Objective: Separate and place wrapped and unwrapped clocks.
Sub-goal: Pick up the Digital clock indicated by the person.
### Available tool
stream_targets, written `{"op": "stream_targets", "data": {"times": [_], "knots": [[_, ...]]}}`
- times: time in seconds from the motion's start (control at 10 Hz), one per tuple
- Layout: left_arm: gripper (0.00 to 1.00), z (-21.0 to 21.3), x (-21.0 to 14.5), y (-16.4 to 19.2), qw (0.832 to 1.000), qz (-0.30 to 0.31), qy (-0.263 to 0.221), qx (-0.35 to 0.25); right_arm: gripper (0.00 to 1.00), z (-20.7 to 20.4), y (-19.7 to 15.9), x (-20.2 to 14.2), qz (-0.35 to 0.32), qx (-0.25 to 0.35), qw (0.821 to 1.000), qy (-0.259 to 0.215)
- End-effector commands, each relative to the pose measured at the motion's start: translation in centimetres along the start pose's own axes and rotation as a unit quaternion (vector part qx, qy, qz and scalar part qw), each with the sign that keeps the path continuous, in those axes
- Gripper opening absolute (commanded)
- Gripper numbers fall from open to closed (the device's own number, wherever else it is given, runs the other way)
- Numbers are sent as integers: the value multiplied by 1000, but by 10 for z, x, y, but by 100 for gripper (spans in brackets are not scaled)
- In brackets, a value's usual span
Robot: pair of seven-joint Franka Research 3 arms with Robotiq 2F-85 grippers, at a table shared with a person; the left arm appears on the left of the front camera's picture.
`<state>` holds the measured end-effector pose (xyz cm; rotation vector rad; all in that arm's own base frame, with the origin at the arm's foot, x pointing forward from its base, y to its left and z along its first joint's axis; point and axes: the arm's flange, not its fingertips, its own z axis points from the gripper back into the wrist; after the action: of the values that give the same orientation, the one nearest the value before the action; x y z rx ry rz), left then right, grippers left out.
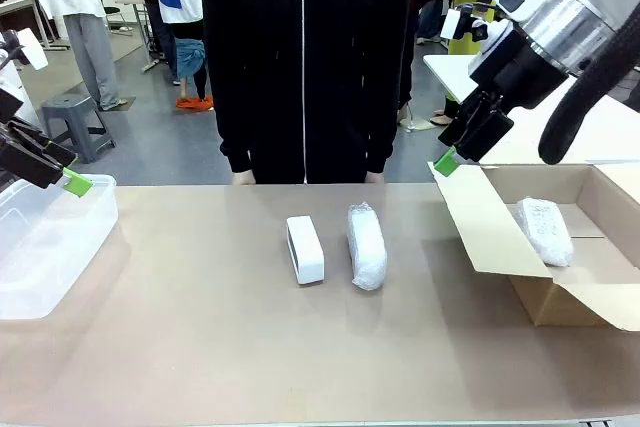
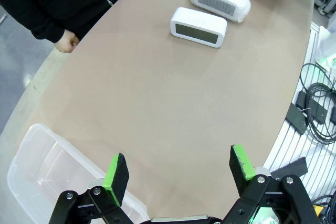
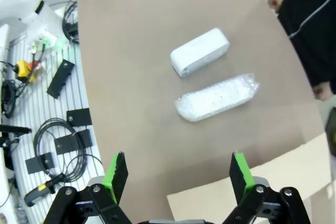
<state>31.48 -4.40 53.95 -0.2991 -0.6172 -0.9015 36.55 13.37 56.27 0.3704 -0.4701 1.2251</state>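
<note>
Left jaws, right jaws spread wide at opposite counter (image 1: 200,347) edges; bare clock (image 1: 305,249) beside wrapped clock (image 1: 367,245) mid-counter, room all round.

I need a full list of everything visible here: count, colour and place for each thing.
bare clock: one, white, table middle.
loose wrapped clock: one, white bubble wrap, beside bare clock, apart.
cardboard box: one, brown, open, table's right.
boxed wrapped clock: one, white bubble wrap, inside cardboard box.
plastic bin: one, clear, table's left.
table: one, tan.
cables: several, black, beside table.
person: one, black jacket, far side.
left pincer: one, black, green pads, open, by plastic bin.
right pincer: one, black, green pads, open, near box flap.
</note>
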Motion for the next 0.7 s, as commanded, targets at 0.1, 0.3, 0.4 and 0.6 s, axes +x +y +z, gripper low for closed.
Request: {"op": "stream_targets", "data": {"times": [0.1, 0.3, 0.4, 0.6], "knots": [[100, 0, -1, 1, 1000, -4, -7, -8, 100, -1, -7, 8, 2, 6, 1000, -2], [100, 0, -1, 1, 1000, -4, -7, -8, 100, -1, -7, 8, 2, 6, 1000, -2], [100, 0, -1, 1, 1000, -4, -7, -8, 100, -1, -7, 8, 2, 6, 1000, -2], [100, 0, -1, 1, 1000, -4, -7, -8, 100, -1, -7, 8, 2, 6, 1000, -2]]}}
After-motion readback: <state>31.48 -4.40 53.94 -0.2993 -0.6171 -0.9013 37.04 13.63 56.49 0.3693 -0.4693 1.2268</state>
